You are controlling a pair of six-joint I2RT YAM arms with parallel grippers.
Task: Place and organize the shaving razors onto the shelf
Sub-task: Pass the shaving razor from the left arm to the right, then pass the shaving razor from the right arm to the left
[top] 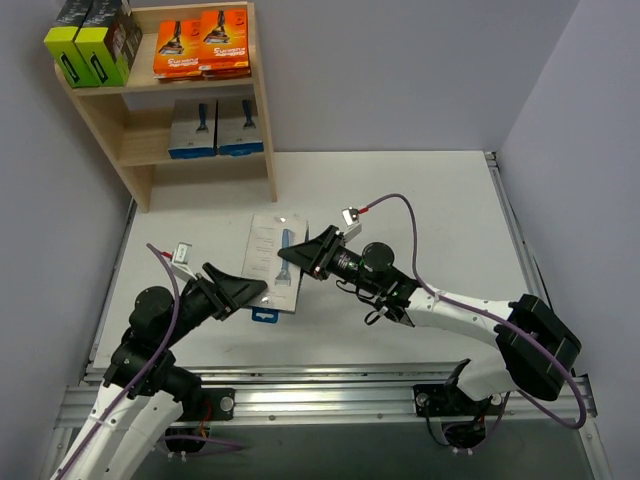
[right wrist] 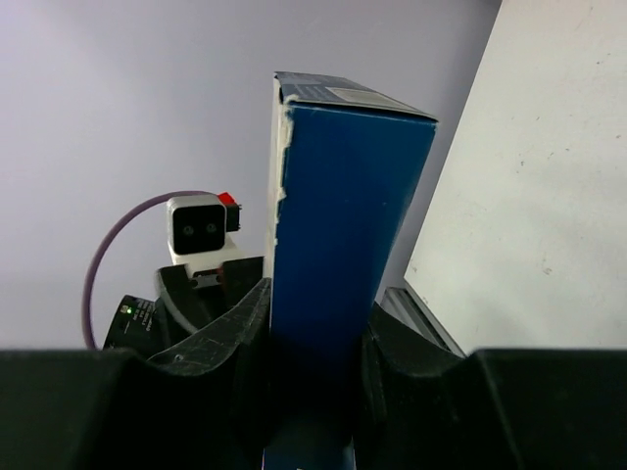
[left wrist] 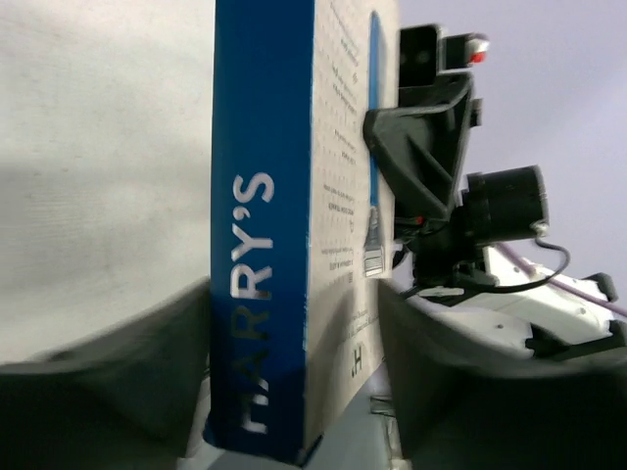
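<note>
A flat grey razor pack (top: 275,262) with a blue razor printed on it hangs above the table between both arms. My right gripper (top: 293,262) is shut on its right edge, and in the right wrist view both fingers press the pack's two broad faces. My left gripper (top: 255,290) straddles the pack's lower end. In the left wrist view its fingers (left wrist: 431,372) stand open, with a gap to the pack (left wrist: 284,225). The wooden shelf (top: 262,100) stands at the far left.
On the shelf's top tier are black boxes with lime-green sides (top: 92,40) and orange packs (top: 202,45). Two grey razor packs (top: 215,125) stand on the lower tier. Walls close in the table on the left, far and right sides.
</note>
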